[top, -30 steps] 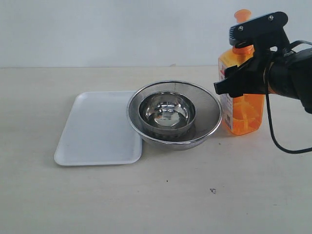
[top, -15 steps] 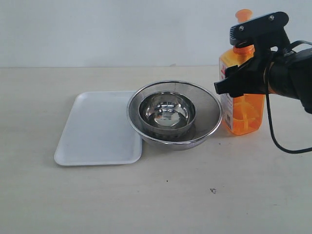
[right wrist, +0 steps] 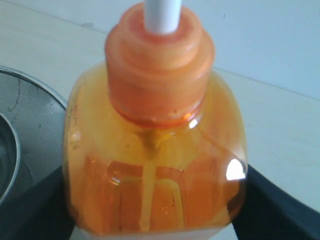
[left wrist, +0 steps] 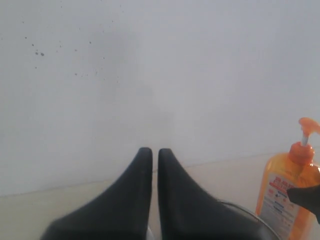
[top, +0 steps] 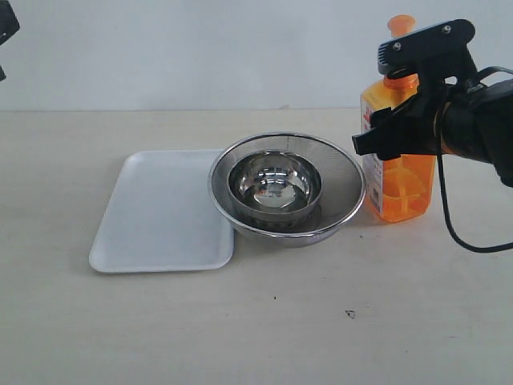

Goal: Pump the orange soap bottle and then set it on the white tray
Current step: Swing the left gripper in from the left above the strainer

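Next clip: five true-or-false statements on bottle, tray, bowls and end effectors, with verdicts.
The right end effector grips the orange soap bottle. True.
The white tray and the bottle lie on opposite sides of the mesh bowl. True.
The mesh bowl is empty. False: a smaller steel bowl sits inside.
The bottle stands on the tray. False: it stands on the table.
The left end effector holds the tray. False: it is shut on nothing, raised.

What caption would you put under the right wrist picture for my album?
Up close: the right gripper clamps its jaws on the orange soap bottle, steel mesh bowl beside it.
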You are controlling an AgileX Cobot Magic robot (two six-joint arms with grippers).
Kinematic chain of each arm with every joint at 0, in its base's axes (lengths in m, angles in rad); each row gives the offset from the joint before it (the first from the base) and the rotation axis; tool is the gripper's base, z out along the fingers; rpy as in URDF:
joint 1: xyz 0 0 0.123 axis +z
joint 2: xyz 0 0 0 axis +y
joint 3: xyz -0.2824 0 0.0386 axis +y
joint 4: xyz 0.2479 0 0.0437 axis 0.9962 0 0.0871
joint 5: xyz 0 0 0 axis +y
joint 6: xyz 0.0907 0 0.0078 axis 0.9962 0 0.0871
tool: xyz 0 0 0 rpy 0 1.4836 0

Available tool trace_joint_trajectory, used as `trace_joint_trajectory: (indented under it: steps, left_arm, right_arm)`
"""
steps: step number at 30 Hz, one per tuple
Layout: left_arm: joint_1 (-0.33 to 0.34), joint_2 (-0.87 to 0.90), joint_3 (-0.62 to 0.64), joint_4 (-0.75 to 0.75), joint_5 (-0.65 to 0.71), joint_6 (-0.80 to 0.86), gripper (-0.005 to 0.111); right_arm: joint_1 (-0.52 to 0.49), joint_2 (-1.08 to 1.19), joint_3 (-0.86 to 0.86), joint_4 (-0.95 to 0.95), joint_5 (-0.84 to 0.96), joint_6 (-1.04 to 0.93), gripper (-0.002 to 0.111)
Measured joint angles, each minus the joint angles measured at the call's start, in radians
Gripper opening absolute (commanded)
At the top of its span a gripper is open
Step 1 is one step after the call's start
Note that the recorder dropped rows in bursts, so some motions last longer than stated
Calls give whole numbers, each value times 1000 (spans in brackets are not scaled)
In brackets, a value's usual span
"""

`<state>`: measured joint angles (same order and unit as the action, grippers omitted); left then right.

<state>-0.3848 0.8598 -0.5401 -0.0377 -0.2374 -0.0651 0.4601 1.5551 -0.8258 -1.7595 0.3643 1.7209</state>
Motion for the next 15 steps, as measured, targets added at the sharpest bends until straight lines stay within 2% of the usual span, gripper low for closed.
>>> trace_joint_trajectory:
  steps: [15]
  left_arm:
    - [0,0,0,0,-54,51,5]
  right_arm:
    - [0,0,0,0,0,0,0]
